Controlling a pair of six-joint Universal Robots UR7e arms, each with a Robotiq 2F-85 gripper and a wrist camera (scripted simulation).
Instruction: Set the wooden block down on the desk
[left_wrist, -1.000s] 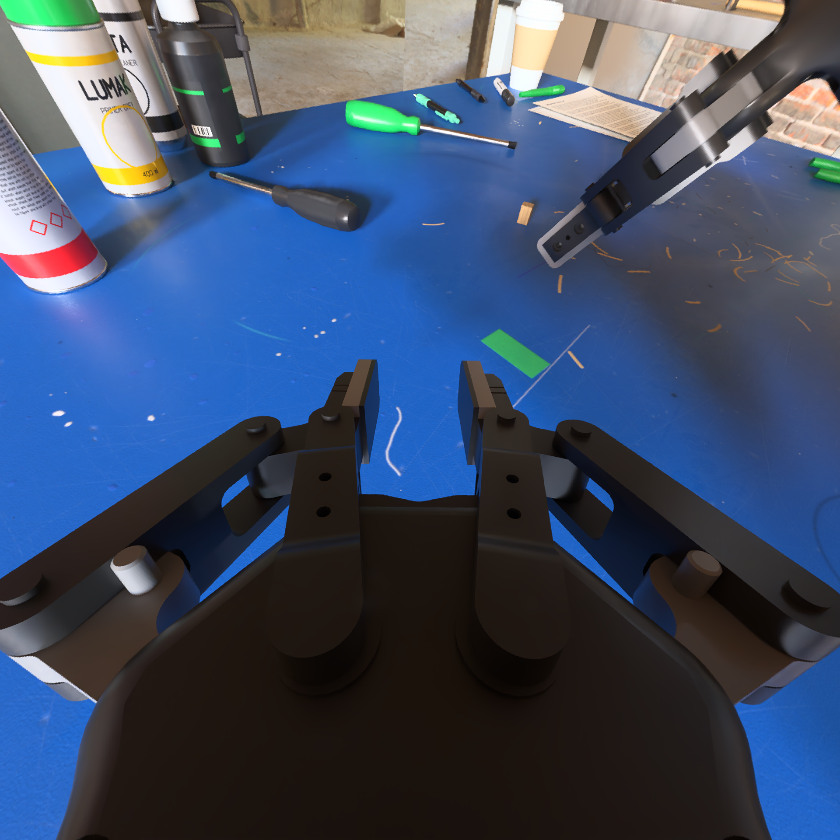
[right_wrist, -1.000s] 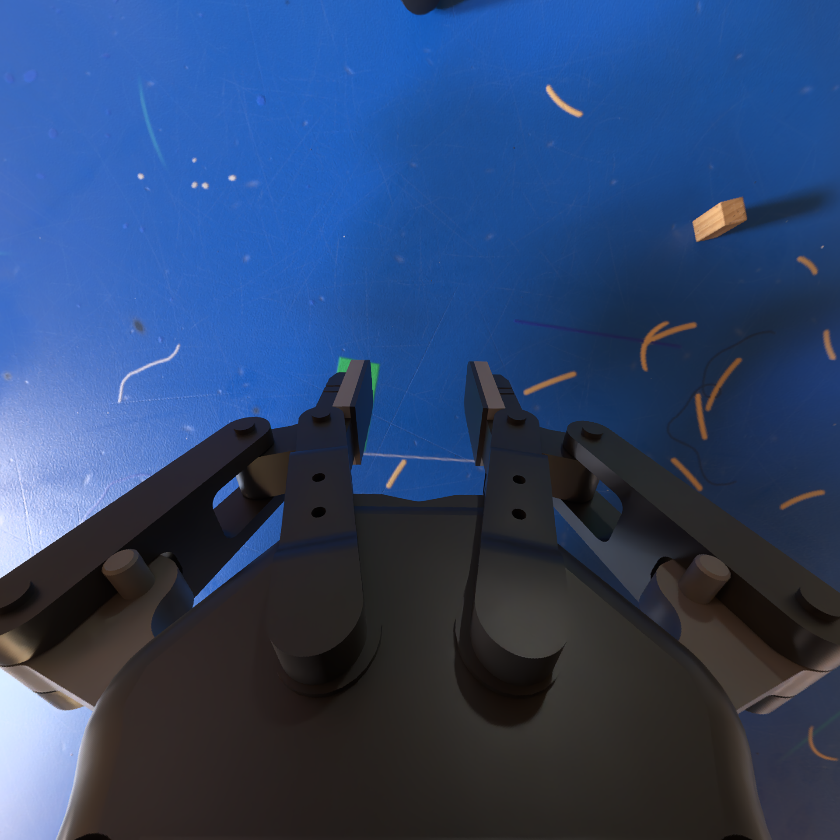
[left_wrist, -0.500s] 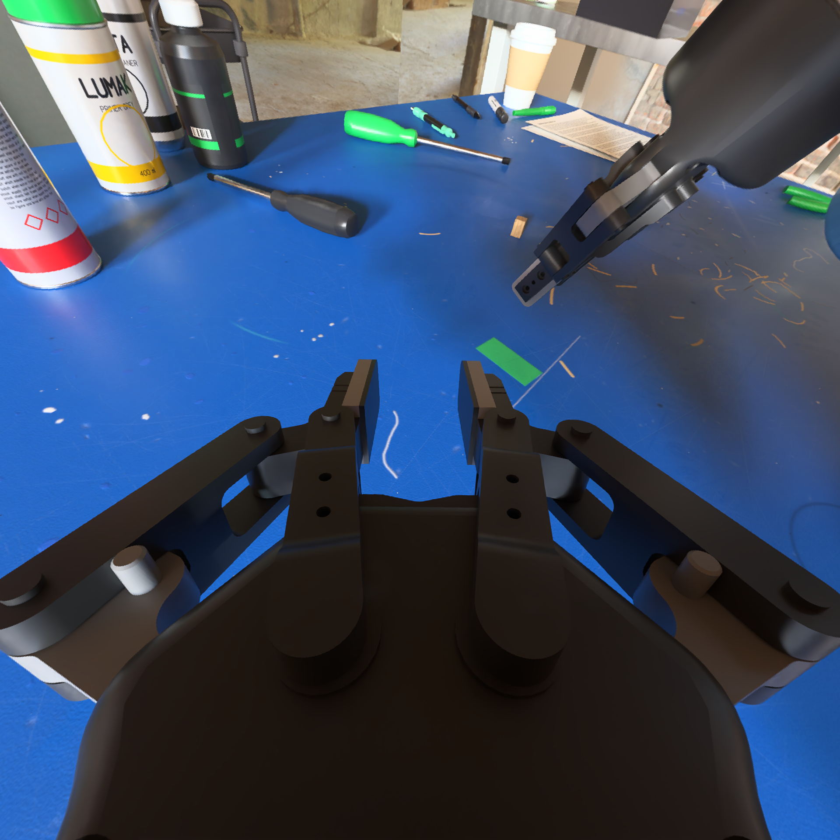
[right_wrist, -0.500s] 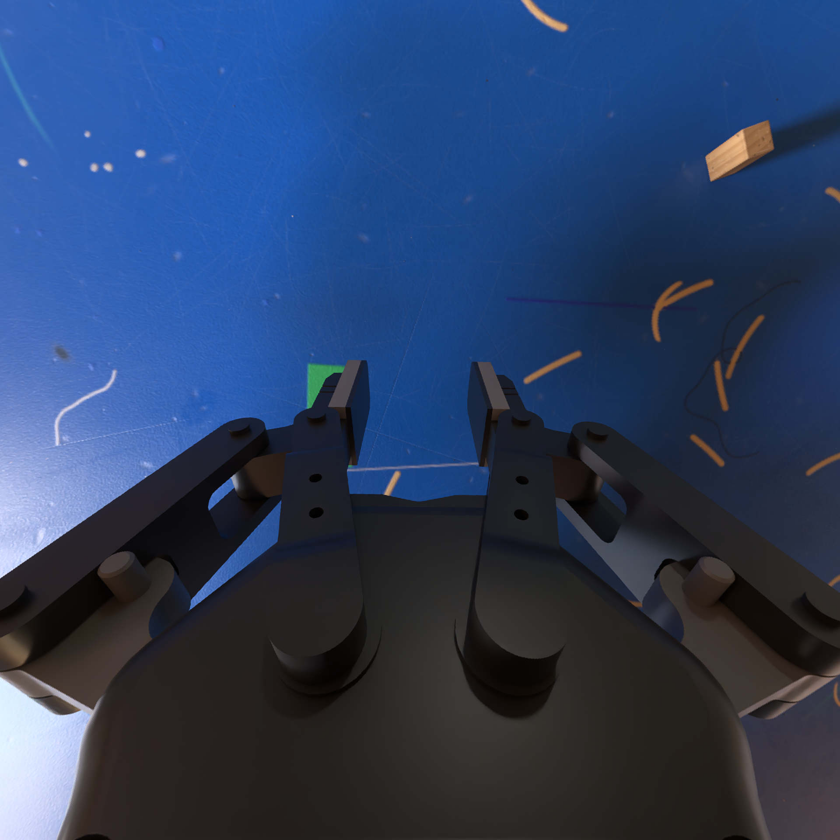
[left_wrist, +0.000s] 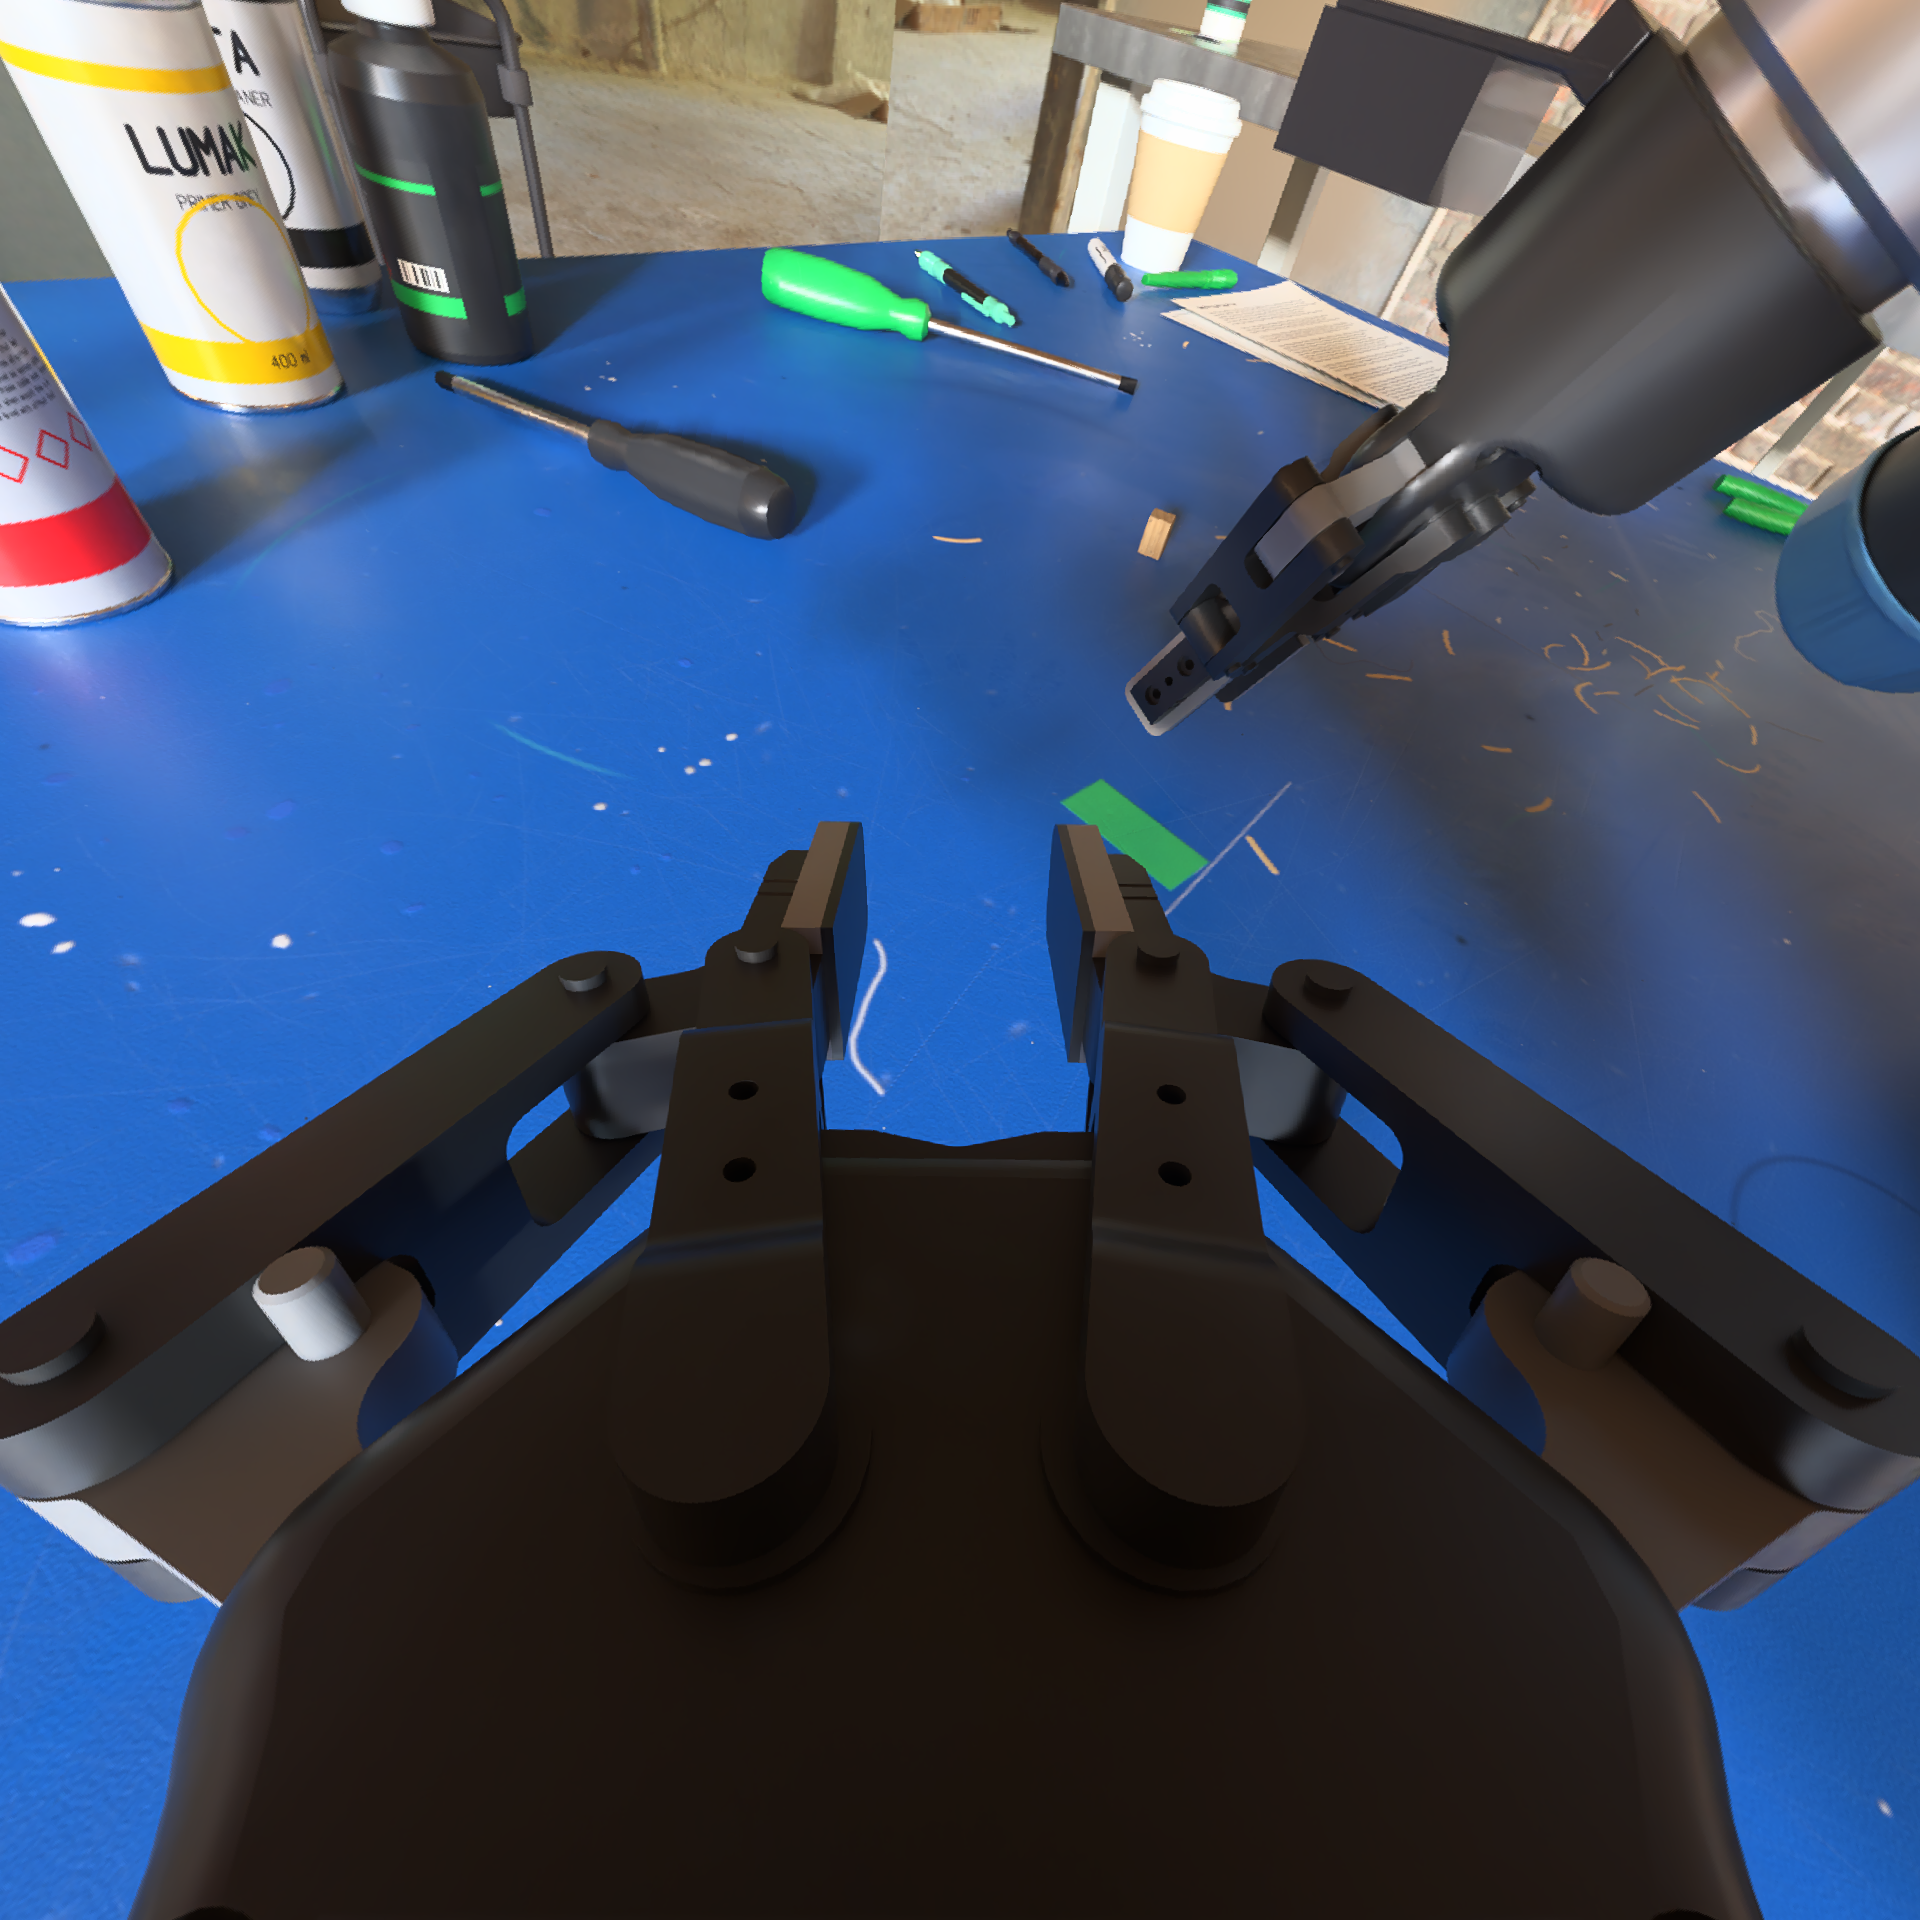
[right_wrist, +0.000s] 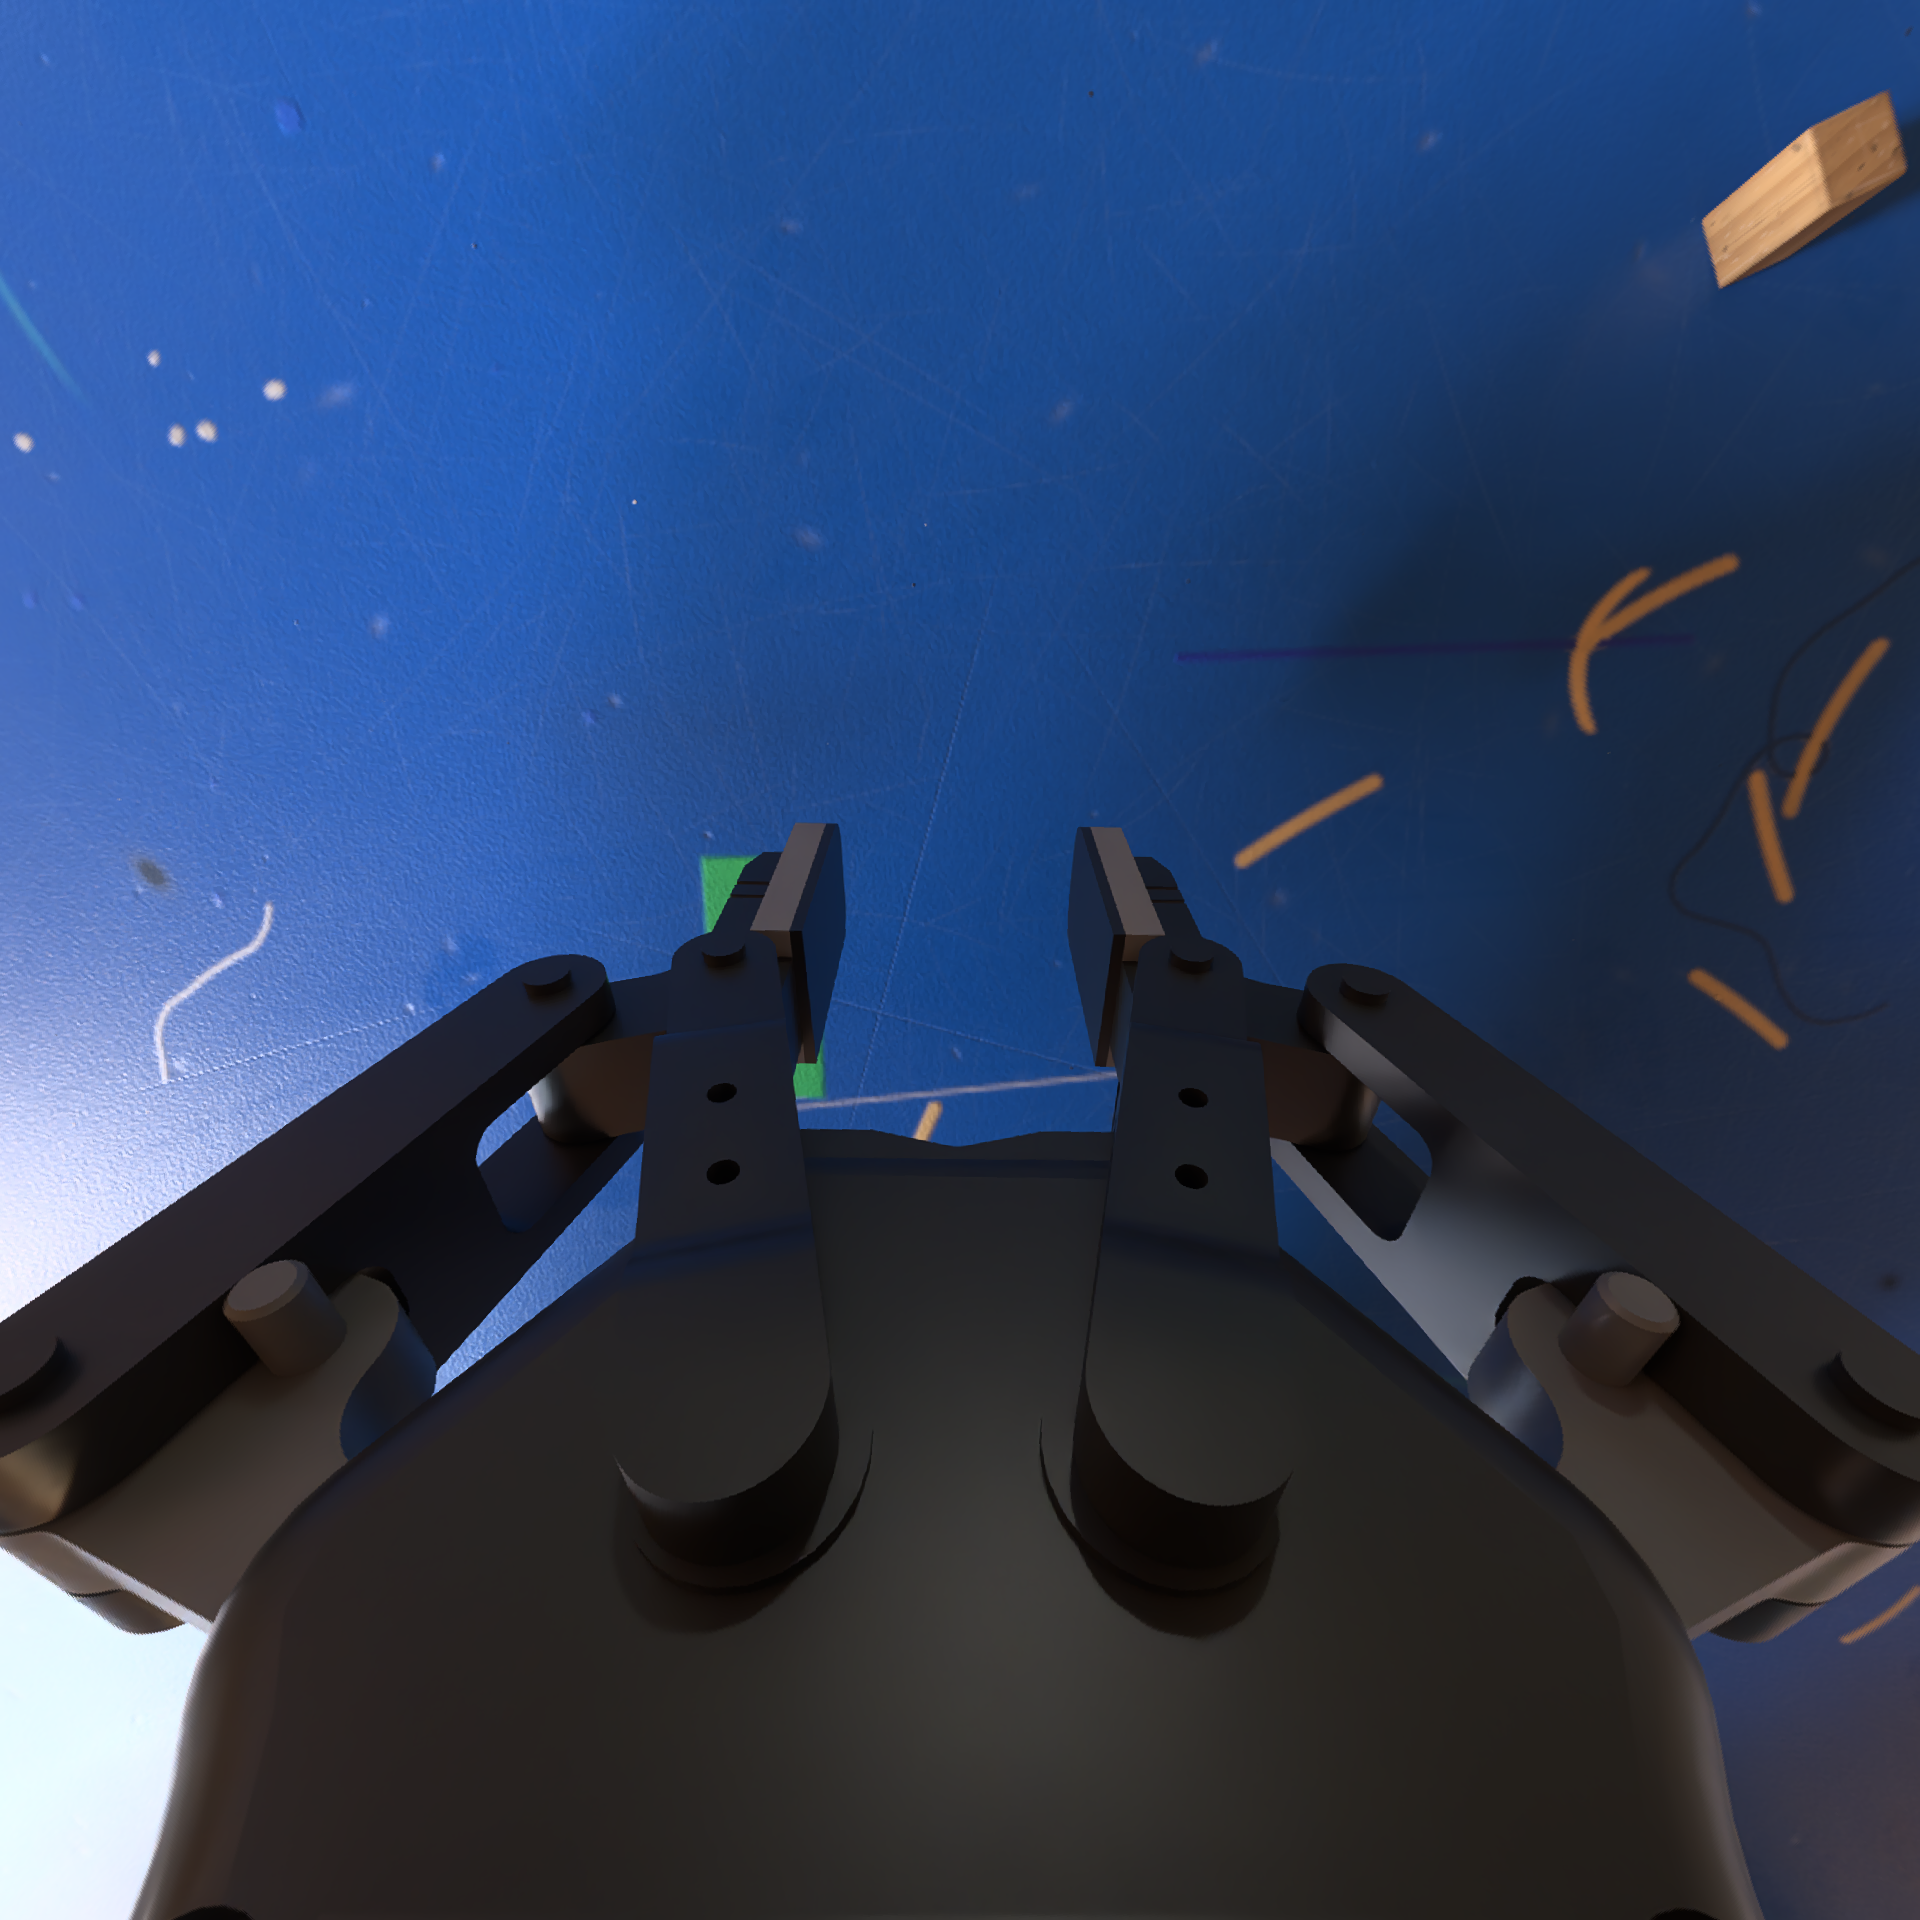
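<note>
A small wooden block (left_wrist: 1155, 533) rests on the blue desk (left_wrist: 520, 644) at mid right; it also shows in the right wrist view (right_wrist: 1806, 203) at the top right corner. My left gripper (left_wrist: 956, 883) is open and empty above the desk, well short of the block. My right gripper (right_wrist: 956, 883) is open and empty, pointing down at the desk, with the block far up and to the right of its fingers. The right gripper also shows in the left wrist view (left_wrist: 1174, 696), low and just right of the block.
Spray cans (left_wrist: 197, 208) and a dark bottle (left_wrist: 436, 197) stand at the back left. A black screwdriver (left_wrist: 665, 468), a green screwdriver (left_wrist: 894, 312), pens, a paper cup (left_wrist: 1174, 177) and a paper sheet (left_wrist: 1309, 338) lie farther back. A green tape strip (left_wrist: 1132, 831) and orange shavings (right_wrist: 1652, 623) mark the desk.
My right gripper has dropped lower toward the desk and shifted left in the left wrist view; the block now appears closer to the top right of the right wrist view. The left gripper has hardly moved.
</note>
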